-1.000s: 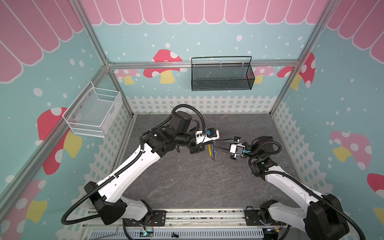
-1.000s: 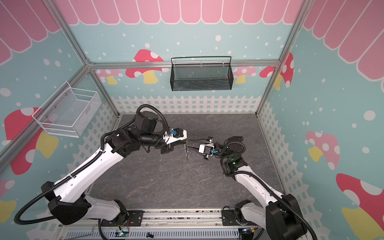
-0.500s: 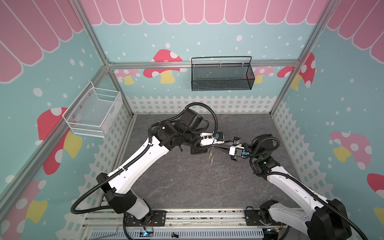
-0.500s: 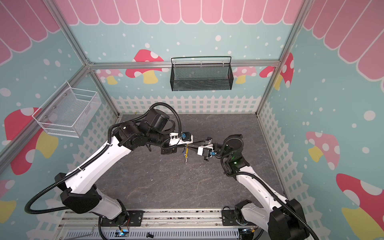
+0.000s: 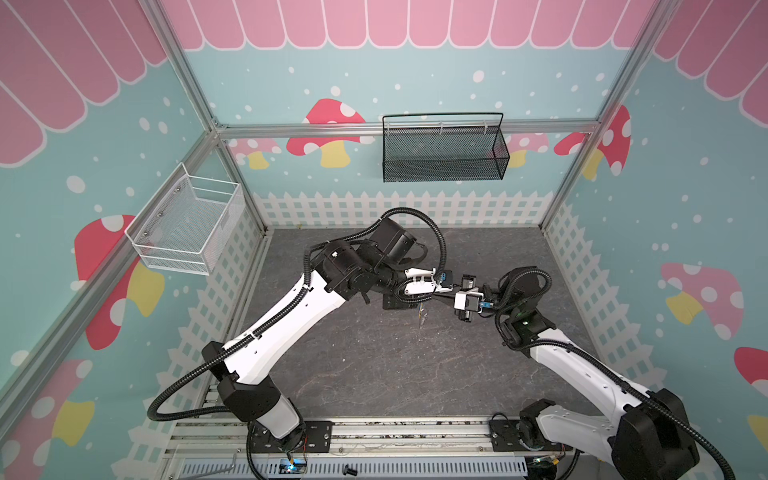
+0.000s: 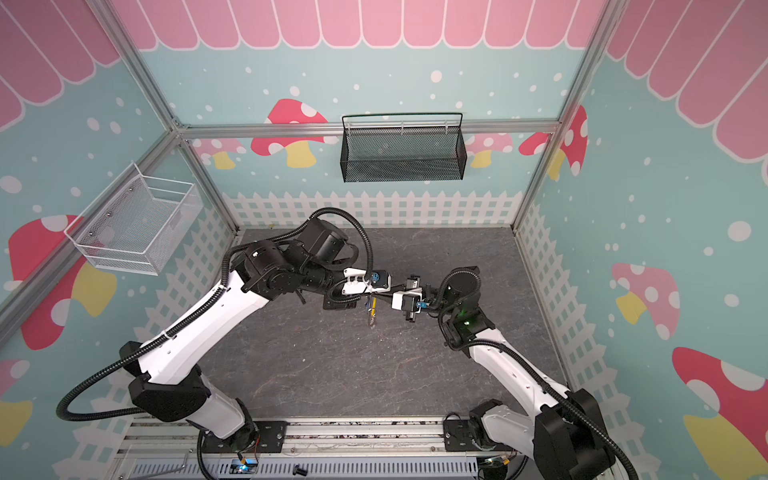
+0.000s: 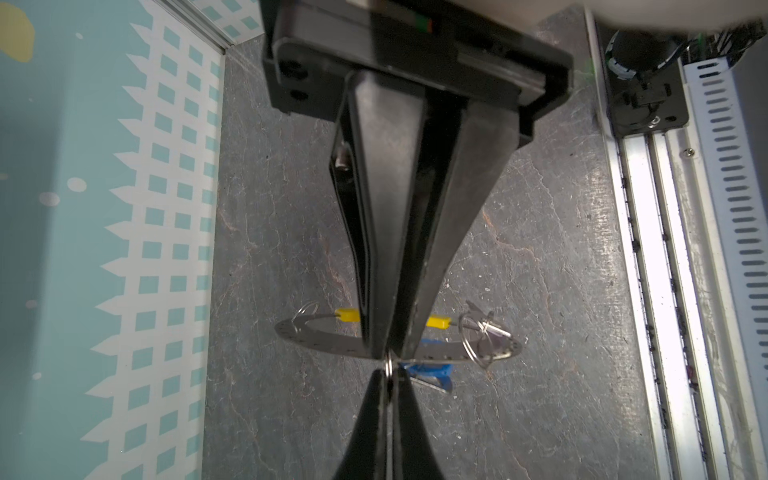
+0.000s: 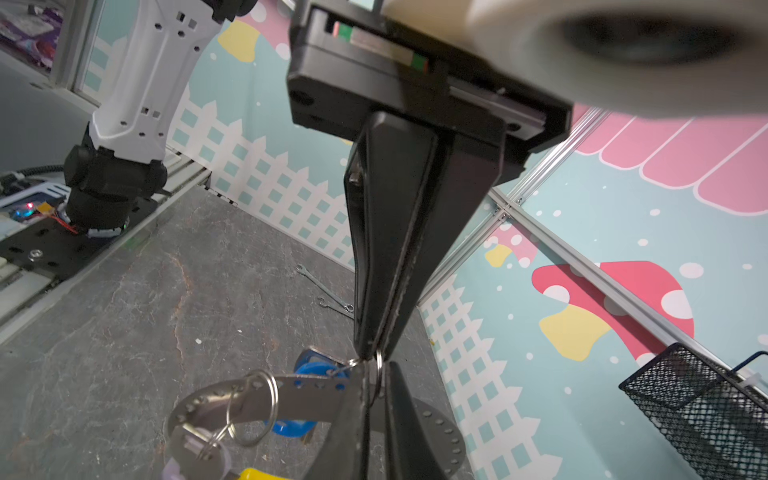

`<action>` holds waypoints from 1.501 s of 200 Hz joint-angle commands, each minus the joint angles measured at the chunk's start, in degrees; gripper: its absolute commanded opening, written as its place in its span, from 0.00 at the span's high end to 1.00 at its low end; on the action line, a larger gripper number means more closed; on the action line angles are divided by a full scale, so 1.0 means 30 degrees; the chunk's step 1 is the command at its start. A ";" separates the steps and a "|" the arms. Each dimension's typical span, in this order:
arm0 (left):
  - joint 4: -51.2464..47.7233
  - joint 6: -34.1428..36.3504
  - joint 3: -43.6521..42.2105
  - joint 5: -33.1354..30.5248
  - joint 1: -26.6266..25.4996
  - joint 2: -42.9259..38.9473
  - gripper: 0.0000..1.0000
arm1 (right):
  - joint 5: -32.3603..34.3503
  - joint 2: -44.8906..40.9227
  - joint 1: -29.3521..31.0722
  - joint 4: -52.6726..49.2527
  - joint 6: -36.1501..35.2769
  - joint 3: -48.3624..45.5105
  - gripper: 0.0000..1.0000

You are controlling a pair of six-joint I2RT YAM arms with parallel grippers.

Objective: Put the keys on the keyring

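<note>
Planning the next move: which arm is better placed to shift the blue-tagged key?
Probably right: the right gripper is shut on the split ring of the blue key at the keyring, which the left gripper pinches steady.

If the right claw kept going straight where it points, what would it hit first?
The left gripper. It holds the keyring, and the right gripper, pinching a key's split ring, meets it almost tip to tip, so contact looks immediate.

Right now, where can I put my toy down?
Bare floor in front, along the rail; also the back right corner by the fence. Crowded in the middle: the left gripper and right gripper meet at the keyring and keys. Wrenches lie by the left-hand fence.
</note>
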 commanded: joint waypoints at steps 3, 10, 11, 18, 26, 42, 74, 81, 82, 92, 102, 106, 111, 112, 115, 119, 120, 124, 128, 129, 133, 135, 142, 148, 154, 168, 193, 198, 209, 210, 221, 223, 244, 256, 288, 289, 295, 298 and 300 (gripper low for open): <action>-0.0491 0.0623 0.0655 -0.0314 -0.0220 0.0219 1.00 | -0.0371 0.0097 0.0108 0.0104 -0.0051 0.0508 0.98; -0.0491 0.0652 0.0657 -0.0322 -0.0229 0.0219 1.00 | -0.0373 0.0127 0.0098 0.0152 0.0039 0.0508 1.00; -0.0486 0.0653 0.0671 -0.0319 -0.0229 0.0219 1.00 | -0.0371 0.0116 0.0106 0.0166 0.0062 0.0508 1.00; -0.0458 0.0653 0.0714 -0.0262 -0.0229 0.0215 1.00 | -0.0370 0.0185 0.0105 0.0203 0.0166 0.0508 1.00; -0.0372 0.0581 0.0715 -0.0174 -0.0229 0.0235 1.00 | -0.0430 0.0275 0.0113 0.0211 0.0298 0.0537 1.00; -0.0290 0.0623 0.0715 -0.0084 -0.0242 0.0246 1.00 | -0.0544 0.0425 0.0112 0.0349 0.0460 0.0538 1.00; -0.0217 0.0783 0.0716 0.0064 -0.0258 0.0160 1.00 | -0.0535 0.0628 0.0106 0.0553 0.0857 0.0552 0.94; -0.0189 0.0770 0.0715 0.0072 -0.0258 0.0122 1.00 | -0.0567 0.0653 0.0094 0.0564 0.0870 0.0568 0.93; -0.0174 0.0770 0.0715 0.0068 -0.0258 0.0126 1.00 | -0.0571 0.0657 0.0103 0.0563 0.0858 0.0567 0.93; -0.0187 0.0797 0.0692 0.0017 -0.0259 0.0160 1.00 | -0.0569 0.0690 0.0113 0.0562 0.0856 0.0567 0.92; -0.0194 0.0834 0.0635 -0.0041 -0.0259 0.0158 1.00 | -0.0529 0.0691 0.0111 0.0586 0.0846 0.0567 0.92; -0.0174 0.0820 0.0628 -0.0059 -0.0273 0.0158 1.00 | -0.0550 0.0691 0.0098 0.0564 0.0880 0.0567 0.91; -0.0183 0.0843 0.0620 -0.0072 -0.0272 0.0156 1.00 | -0.0531 0.0691 0.0111 0.0562 0.0885 0.0595 0.91; -0.0185 0.0836 0.0624 -0.0062 -0.0265 0.0158 1.00 | -0.0531 0.0691 0.0111 0.0562 0.0885 0.0595 0.91; -0.0162 0.0829 0.0627 -0.0079 -0.0263 0.0153 1.00 | -0.0529 0.0691 0.0098 0.0548 0.0898 0.0596 0.91; -0.0166 0.0843 0.0627 -0.0085 -0.0279 0.0150 1.00 | -0.0563 0.0714 0.0106 0.0561 0.0924 0.0596 0.91; -0.0162 0.0851 0.0627 -0.0083 -0.0283 0.0141 1.00 | -0.0572 0.0718 0.0089 0.0562 0.0931 0.0596 0.90; -0.0183 0.0854 0.0627 -0.0098 -0.0276 0.0142 1.00 | -0.0575 0.0745 0.0108 0.0562 0.0919 0.0596 0.90; -0.0188 0.0850 0.0649 -0.0090 -0.0283 0.0131 1.00 | -0.0597 0.0749 0.0096 0.0562 0.0933 0.0602 0.90; -0.0188 0.0854 0.0653 -0.0086 -0.0285 0.0146 1.00 | -0.0597 0.0749 0.0096 0.0562 0.0933 0.0602 0.90; -0.0162 0.0832 0.0678 -0.0122 -0.0286 0.0128 1.00 | -0.0606 0.0744 0.0089 0.0595 0.0919 0.0611 0.91; -0.0160 0.0829 0.0662 -0.0114 -0.0287 0.0137 1.00 | -0.0641 0.0762 0.0092 0.0585 0.0930 0.0622 0.91; -0.0150 0.0840 0.0660 -0.0138 -0.0273 0.0152 1.00 | -0.0677 0.0775 0.0101 0.0568 0.0948 0.0625 0.91; -0.0130 0.0821 0.0642 -0.0116 -0.0287 0.0152 1.00 | -0.0692 0.0788 0.0105 0.0588 0.0962 0.0626 0.96; -0.0114 0.0814 0.0629 -0.0111 -0.0265 0.0137 1.00 | -0.0712 0.0779 0.0092 0.0634 0.0966 0.0625 1.00; 0.0068 0.0713 0.0472 -0.0245 -0.0260 0.0087 1.00 | -0.0583 0.0654 0.0103 0.1015 0.1156 0.0489 1.00; 0.1406 -0.0127 -0.0845 -0.0871 0.0101 -0.0571 0.77 | -0.0146 0.0487 0.0087 0.1972 0.1785 0.0192 1.00; 0.1871 -0.0385 -0.1306 -0.0732 0.0290 -0.0863 0.74 | -0.0150 0.0464 0.0085 0.2267 0.1985 0.0117 1.00; 0.3296 -0.1158 -0.2643 -0.0199 0.0784 -0.1751 0.71 | -0.0122 0.0454 0.0067 0.2896 0.2411 -0.0038 1.00; 0.3443 -0.1234 -0.2766 -0.0140 0.0834 -0.1850 0.71 | -0.0114 0.0455 0.0075 0.2960 0.2463 -0.0043 1.00; 0.5056 -0.1966 -0.4451 0.0731 0.1361 -0.2968 0.69 | -0.0135 0.0484 0.0083 0.3528 0.2862 -0.0163 1.00; 0.5371 -0.2170 -0.4766 0.0854 0.1436 -0.3171 0.69 | -0.0135 0.0485 0.0076 0.3618 0.2917 -0.0172 1.00; 0.8621 -0.4115 -0.7973 0.2256 0.2210 -0.5224 0.63 | -0.0124 0.0572 0.0076 0.4276 0.3378 -0.0283 1.00; 1.0127 -0.5162 -0.9461 0.2524 0.2402 -0.6152 0.59 | -0.0108 0.0631 0.0084 0.4400 0.3444 -0.0254 1.00; 1.2659 -0.7067 -1.1818 0.3734 0.2496 -0.7330 0.59 | -0.0106 0.0800 0.0083 0.4575 0.3468 -0.0137 1.00; 1.2710 -0.7104 -1.1865 0.3804 0.2496 -0.7335 0.59 | -0.0106 0.0789 0.0069 0.4590 0.3475 -0.0122 1.00; 1.2987 -0.7333 -1.2075 0.4153 0.2496 -0.7394 0.60 | -0.0113 0.0819 0.0082 0.4604 0.3452 -0.0082 1.00; 1.3119 -0.7432 -1.2181 0.4326 0.2510 -0.7398 0.60 | -0.0107 0.0831 0.0072 0.4601 0.3442 -0.0056 1.00; 1.3210 -0.7535 -1.2221 0.4411 0.2507 -0.7413 0.60 | -0.0106 0.0858 0.0081 0.4619 0.3465 -0.0050 1.00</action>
